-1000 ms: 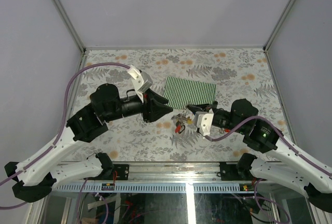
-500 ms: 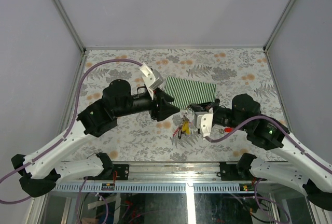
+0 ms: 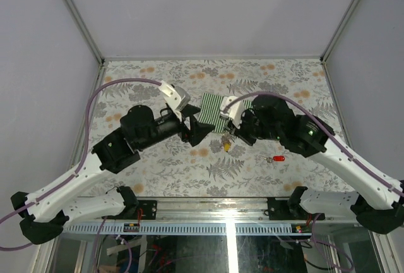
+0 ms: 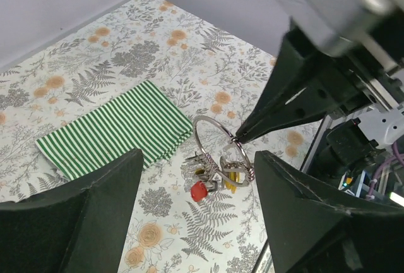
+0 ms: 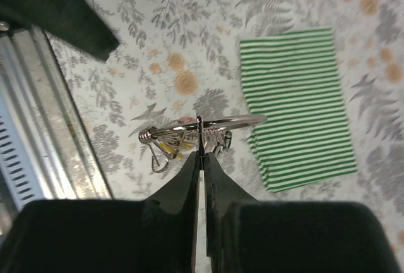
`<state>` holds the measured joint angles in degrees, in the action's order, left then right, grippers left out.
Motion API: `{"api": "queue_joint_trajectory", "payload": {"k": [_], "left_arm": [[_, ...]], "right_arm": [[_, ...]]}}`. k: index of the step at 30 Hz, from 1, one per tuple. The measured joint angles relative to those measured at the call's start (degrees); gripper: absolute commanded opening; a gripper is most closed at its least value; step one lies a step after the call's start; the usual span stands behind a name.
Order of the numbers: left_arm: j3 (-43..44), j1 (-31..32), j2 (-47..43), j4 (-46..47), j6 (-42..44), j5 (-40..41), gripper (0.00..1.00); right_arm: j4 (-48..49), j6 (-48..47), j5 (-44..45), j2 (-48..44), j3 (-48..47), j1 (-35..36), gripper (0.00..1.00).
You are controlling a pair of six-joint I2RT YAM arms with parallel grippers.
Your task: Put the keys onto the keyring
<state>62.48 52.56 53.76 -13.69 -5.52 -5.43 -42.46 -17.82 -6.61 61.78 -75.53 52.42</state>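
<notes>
At table centre, just off the near edge of the striped cloth (image 3: pixel 218 110), the right gripper (image 3: pixel 230 135) is pinching the keyring (image 4: pixel 213 139), fingertips pressed tight on the wire. The ring looks lifted off the table (image 3: pixel 158 165). Its bunch of tagged keys (image 4: pixel 214 181) hangs below, with red and yellow tags showing.

The left gripper (image 3: pixel 205 131) faces it from the left with its jaws spread wide and nothing in them. In the left wrist view the ring sits in the gap between its fingers (image 4: pixel 95 210), touching neither one. The two grippers are close, nearly tip to tip.

A loose red-tagged key (image 3: pixel 278 158) lies flat on the table right of centre, under the right forearm and apart from the ring. It sits between the arm and the near rail (image 3: pixel 227 205). I can't find a loose black-tagged key in any view.

Room: there is bare floral surface left of the left arm, along the far edge behind the cloth, and at the right side. The walls (image 3: pixel 50 64) box in three sides. The cloth's corners lie flat.
</notes>
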Motion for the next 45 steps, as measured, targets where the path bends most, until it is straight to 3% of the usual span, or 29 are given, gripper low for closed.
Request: {"api": "queue_joint_trajectory", "payload": {"k": [10,19,29,45], "left_arm": [[-10.2,6.3,-3.1,6.0,3.9,7.3,0.75],[-19.5,12.2,-3.7,16.6,4.5,13.7,0.77],[-19.8,17.7,0.2,25.3,5.9,17.3,0.76],[-18.6,22.3,6.1,23.1,15.9,24.9,0.63]], "right_arm": [[-17.0,16.7,0.9,10.3,-10.4,0.0,0.0],[-22.7,24.0,-0.9,13.4,-14.6,0.0,0.0],[-23.0,27.7,-2.7,15.1,-15.2,0.0,0.0],[-25.0,28.4,-3.0,15.4,-16.1,0.0,0.0]]}}
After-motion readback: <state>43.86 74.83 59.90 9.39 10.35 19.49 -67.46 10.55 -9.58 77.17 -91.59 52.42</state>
